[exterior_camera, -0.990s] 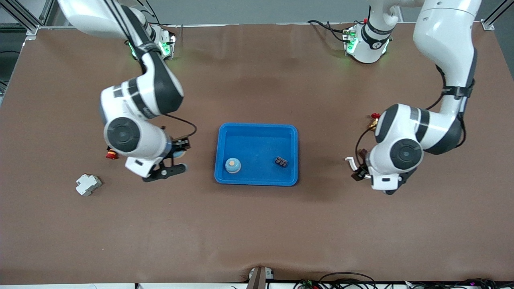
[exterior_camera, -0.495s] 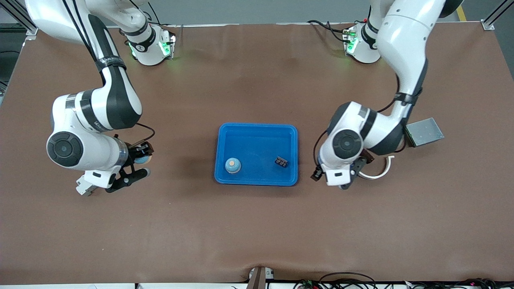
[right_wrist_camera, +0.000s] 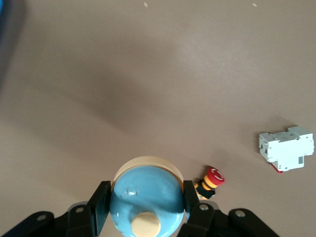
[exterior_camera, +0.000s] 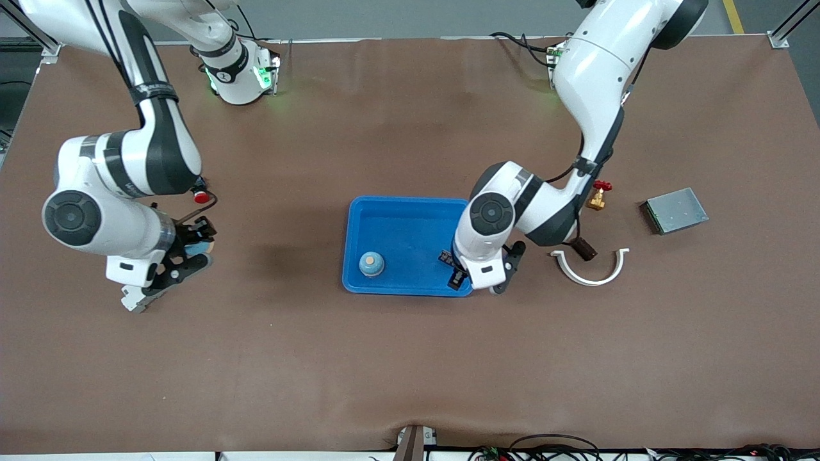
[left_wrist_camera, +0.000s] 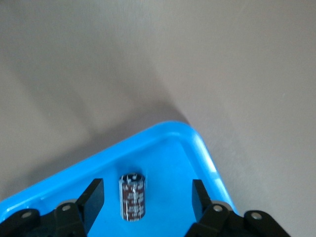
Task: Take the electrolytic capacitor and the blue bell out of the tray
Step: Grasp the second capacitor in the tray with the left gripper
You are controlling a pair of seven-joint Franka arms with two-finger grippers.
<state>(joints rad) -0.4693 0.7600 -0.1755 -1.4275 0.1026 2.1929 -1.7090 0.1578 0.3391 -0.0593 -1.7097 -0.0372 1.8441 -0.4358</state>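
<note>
My right gripper (exterior_camera: 191, 251) hangs over bare table near the right arm's end, shut on a blue bell (right_wrist_camera: 145, 197) with a cream button; a fingertip (right_wrist_camera: 102, 195) presses each of its sides. The left gripper (exterior_camera: 458, 276) is over the blue tray (exterior_camera: 410, 200), at the corner nearest the front camera on the left arm's end. Its jaws are open. A dark brown capacitor (left_wrist_camera: 132, 196) shows between its fingers (left_wrist_camera: 95, 193) with a gap on either side, on the tray floor (left_wrist_camera: 168, 163). The front view shows this capacitor beside the left hand.
In the tray lie a second blue bell (exterior_camera: 371, 263) and the capacitor. A red push button (exterior_camera: 201, 196) and a white breaker (exterior_camera: 132, 298) lie by the right gripper. A white curved piece (exterior_camera: 589, 276), a brass valve (exterior_camera: 599, 196) and a grey box (exterior_camera: 676, 210) lie toward the left arm's end.
The left arm has swung from beside the white curved piece to over the tray's corner. The right arm has carried the bell away from the tray, toward its own end of the table.
</note>
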